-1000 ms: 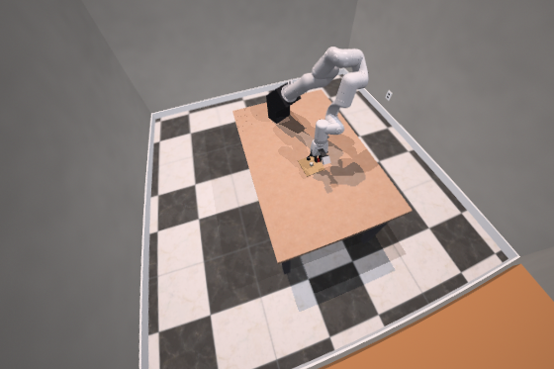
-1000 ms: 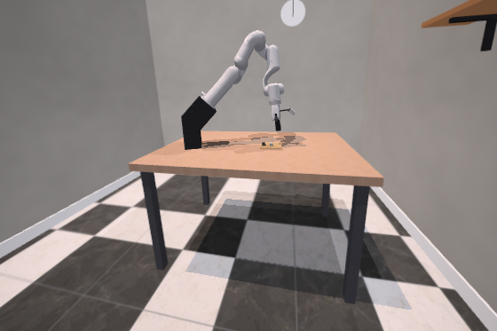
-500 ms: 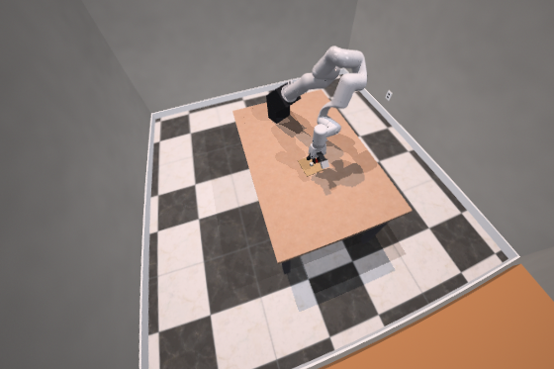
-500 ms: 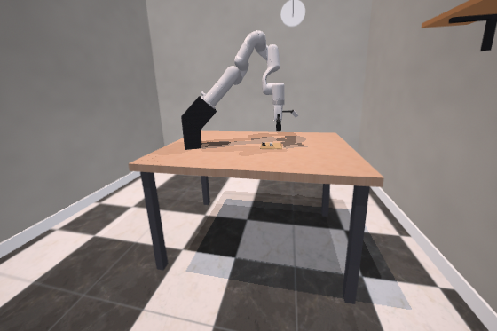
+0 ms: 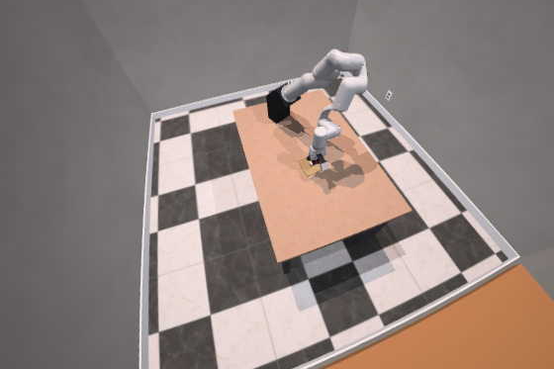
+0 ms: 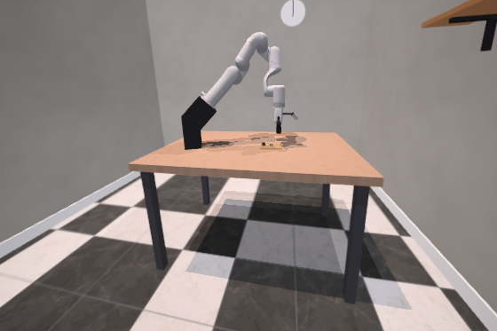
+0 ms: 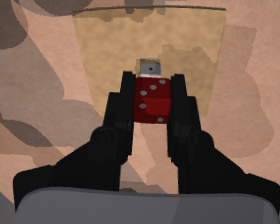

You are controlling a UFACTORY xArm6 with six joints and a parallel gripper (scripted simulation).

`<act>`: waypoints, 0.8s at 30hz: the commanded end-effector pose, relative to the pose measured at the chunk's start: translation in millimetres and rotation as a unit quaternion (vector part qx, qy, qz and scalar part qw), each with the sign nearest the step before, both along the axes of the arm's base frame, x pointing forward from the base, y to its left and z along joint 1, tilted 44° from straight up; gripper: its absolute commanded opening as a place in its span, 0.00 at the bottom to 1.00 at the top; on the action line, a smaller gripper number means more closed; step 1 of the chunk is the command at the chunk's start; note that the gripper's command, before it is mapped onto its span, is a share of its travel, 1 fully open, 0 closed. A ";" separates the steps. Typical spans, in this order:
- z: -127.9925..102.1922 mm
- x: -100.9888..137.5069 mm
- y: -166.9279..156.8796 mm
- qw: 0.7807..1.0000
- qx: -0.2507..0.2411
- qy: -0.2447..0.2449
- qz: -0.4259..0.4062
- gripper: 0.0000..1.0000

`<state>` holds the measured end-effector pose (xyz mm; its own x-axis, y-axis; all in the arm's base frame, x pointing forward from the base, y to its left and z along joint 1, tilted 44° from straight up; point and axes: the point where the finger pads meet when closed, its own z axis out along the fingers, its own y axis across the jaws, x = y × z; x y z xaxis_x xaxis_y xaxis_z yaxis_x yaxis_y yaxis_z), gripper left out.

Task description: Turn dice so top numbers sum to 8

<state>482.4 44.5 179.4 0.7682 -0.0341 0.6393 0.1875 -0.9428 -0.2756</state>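
My gripper (image 7: 152, 90) is shut on a red die (image 7: 154, 100) with white pips and holds it above the near edge of the tan mat (image 7: 150, 47). A grey die (image 7: 150, 67) lies on the mat just beyond the red one. In the top view the gripper (image 5: 317, 160) hangs over the mat (image 5: 311, 167) in the middle of the table. In the exterior view the gripper (image 6: 278, 127) is a little above the mat (image 6: 271, 145), where small dark dice (image 6: 265, 143) sit. A third die is too small to make out.
The arm's black base (image 5: 277, 106) stands at the middle of the table's far short edge. The wooden table (image 5: 317, 173) stretches around the mat on all sides. A shelf (image 6: 466, 13) hangs on the right wall, well away.
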 end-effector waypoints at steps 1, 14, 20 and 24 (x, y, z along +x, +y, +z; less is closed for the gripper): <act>-8.8 9.4 4.3 1.000 0.000 -0.002 0.000 0.15; -44.8 40.9 21.1 1.000 0.000 -0.002 0.000 0.15; -55.3 50.1 26.0 1.000 0.000 -0.002 0.000 0.15; -56.1 50.8 26.4 1.000 0.000 -0.002 0.000 0.15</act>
<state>531.4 70.6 123.1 0.7681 -0.0340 0.6394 0.1879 -0.9426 -0.2760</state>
